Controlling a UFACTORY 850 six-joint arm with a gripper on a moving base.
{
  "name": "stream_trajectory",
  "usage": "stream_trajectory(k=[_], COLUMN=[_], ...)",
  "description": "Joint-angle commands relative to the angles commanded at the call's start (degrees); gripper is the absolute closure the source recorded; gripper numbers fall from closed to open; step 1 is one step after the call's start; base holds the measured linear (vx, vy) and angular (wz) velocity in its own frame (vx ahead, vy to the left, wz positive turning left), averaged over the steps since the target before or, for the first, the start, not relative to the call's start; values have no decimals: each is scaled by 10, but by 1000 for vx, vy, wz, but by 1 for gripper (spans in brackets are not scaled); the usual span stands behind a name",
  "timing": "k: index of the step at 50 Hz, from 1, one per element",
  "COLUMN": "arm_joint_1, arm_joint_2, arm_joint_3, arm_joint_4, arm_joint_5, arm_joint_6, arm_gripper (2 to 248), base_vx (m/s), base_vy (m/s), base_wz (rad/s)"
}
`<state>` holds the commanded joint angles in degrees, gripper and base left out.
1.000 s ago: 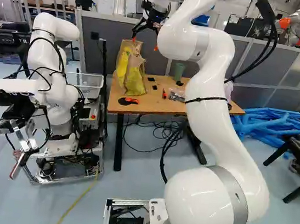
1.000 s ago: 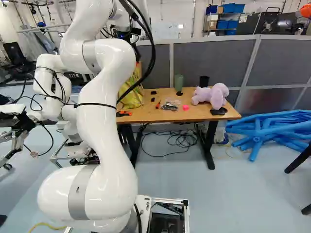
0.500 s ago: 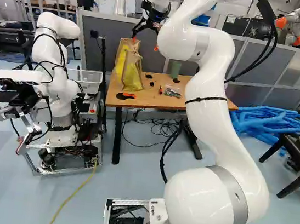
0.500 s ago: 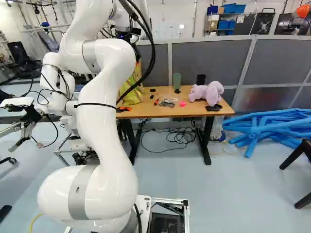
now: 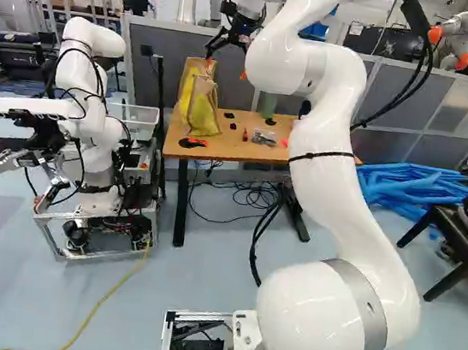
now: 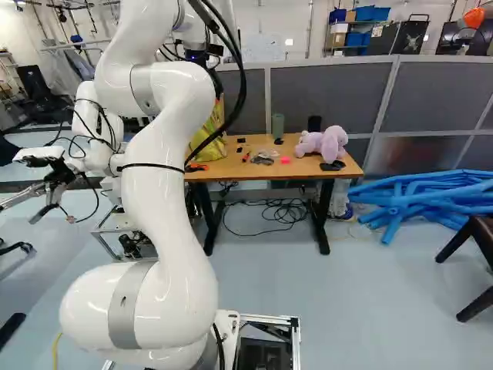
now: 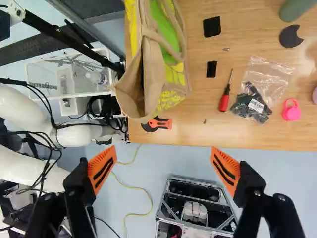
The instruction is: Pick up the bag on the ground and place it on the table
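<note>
The bag (image 5: 202,106), tan paper with yellow and green, stands on the left end of the wooden table (image 5: 251,147); the arm partly hides it in the right base view. High on my side of the bag, my gripper (image 5: 226,63) hangs pointing down. In the wrist view the gripper (image 7: 163,166) is wide open with nothing between its orange pads. The bag (image 7: 153,64) lies ahead of it, handles up and clear of both fingers, and the table's near edge (image 7: 198,147) runs just ahead of the fingertips.
Another robot (image 5: 92,139) stands left of the table. A cutter (image 7: 157,124), a screwdriver (image 7: 225,96) and a plastic bag of parts (image 7: 257,94) share the tabletop with a purple plush toy (image 6: 323,142). Blue tubes (image 6: 424,200) lie at the right; a chair (image 5: 460,231) stands nearer.
The base has moved back from the table, with a slight turn. My arm holds its pose, the gripper stays open, and the bag has not shifted on the table.
</note>
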<state>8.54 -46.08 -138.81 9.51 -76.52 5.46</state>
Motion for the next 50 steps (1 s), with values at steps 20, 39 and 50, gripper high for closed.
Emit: stream_trajectory(k=[20,39,50], arm_joint_1=[-1,-2,-3], arm_joint_2=[12,20,29], arm_joint_3=[19,35,55], arm_joint_4=[0,-1,-3], arm_joint_5=[0,16,35], arm_joint_6=[0,-1,-2], arm_gripper=[3,3,3], base_vx=[-43,0,0], base_vy=[-17,0,0], base_wz=[8,0,0])
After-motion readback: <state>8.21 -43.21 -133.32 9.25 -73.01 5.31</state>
